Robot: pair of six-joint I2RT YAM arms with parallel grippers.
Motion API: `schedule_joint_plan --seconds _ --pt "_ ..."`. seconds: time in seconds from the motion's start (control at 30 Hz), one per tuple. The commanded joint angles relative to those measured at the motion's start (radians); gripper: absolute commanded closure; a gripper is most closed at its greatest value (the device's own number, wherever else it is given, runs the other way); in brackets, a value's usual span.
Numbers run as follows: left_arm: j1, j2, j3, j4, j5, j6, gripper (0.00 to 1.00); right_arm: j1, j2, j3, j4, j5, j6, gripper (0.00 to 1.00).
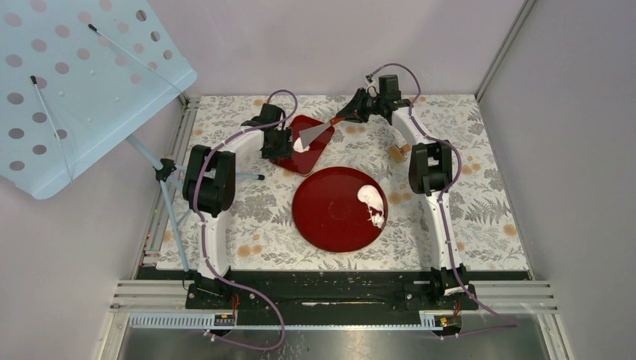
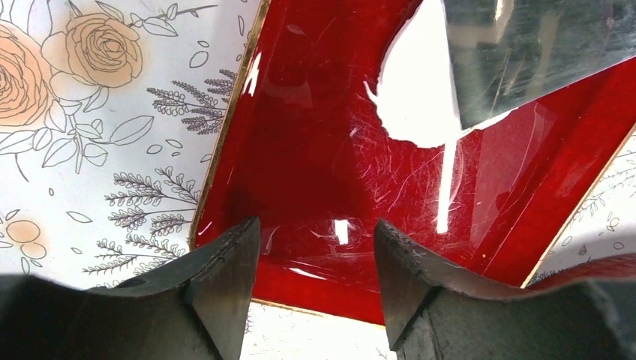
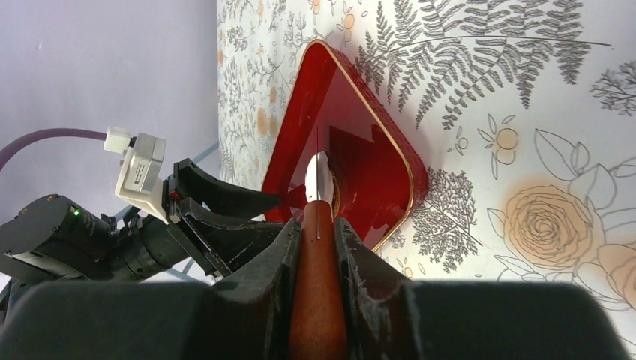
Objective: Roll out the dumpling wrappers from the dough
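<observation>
**Floral tabletop, two red dishes, a blade on the dough**

Pale lilac walls close in a table under a floral-print covering (image 1: 480,217) of grey ferns and peach roses. At the far left a pale blue perforated panel (image 1: 75,75) on a thin tripod overhangs that corner. A small tan object (image 1: 395,152), too small to make out, lies beside the right arm.

Mid-table sits a round glossy dark-red plate (image 1: 330,217) with an irregular white dough sheet (image 1: 373,204) on its right side. Just beyond it lies a glossy red square tray with rounded corners and a gold rim (image 1: 311,155), its surface finely scratched. On it rests the small flat white dough wrapper (image 2: 416,97), soft-edged and roundish.

The right gripper (image 3: 319,229) is clamped tight on the reddish-brown wooden handle of a metal-bladed spatula (image 1: 322,133). Its shiny flat blade lies over part of the wrapper and hides that side.

The left gripper (image 2: 315,240) stands about half open over the tray's near rim, nothing between its dark, rough-textured fingers (image 2: 232,262). It is just short of the wrapper.
</observation>
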Motion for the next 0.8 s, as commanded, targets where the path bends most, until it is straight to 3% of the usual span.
schedule_joint_plan --seconds 0.0,0.17,0.23,0.37,0.47,0.63,0.77 --pt "-0.003 -0.042 0.021 0.018 0.014 0.001 0.44 -0.028 -0.027 0.019 -0.020 0.024 -0.022 1.00" --pt "-0.004 -0.042 0.026 0.018 0.017 0.001 0.44 -0.031 -0.039 0.015 -0.028 0.025 -0.027 1.00" --pt "-0.003 -0.043 0.025 0.018 0.018 0.003 0.44 -0.032 -0.035 0.011 0.018 -0.039 0.061 1.00" --pt "-0.002 -0.045 0.029 0.018 0.007 0.011 0.44 -0.038 -0.056 -0.095 0.572 -0.197 0.558 1.00" --pt "-0.001 -0.050 0.039 0.019 0.015 0.014 0.42 -0.042 -0.094 -0.096 0.742 -0.228 0.712 1.00" --pt "0.008 -0.107 0.042 0.035 0.063 0.029 0.24 -0.114 -0.203 -0.189 0.779 -0.277 0.712 1.00" --pt "0.027 -0.208 0.013 0.056 0.142 0.064 0.08 -0.229 -0.365 -0.480 0.760 -0.283 0.581 1.00"
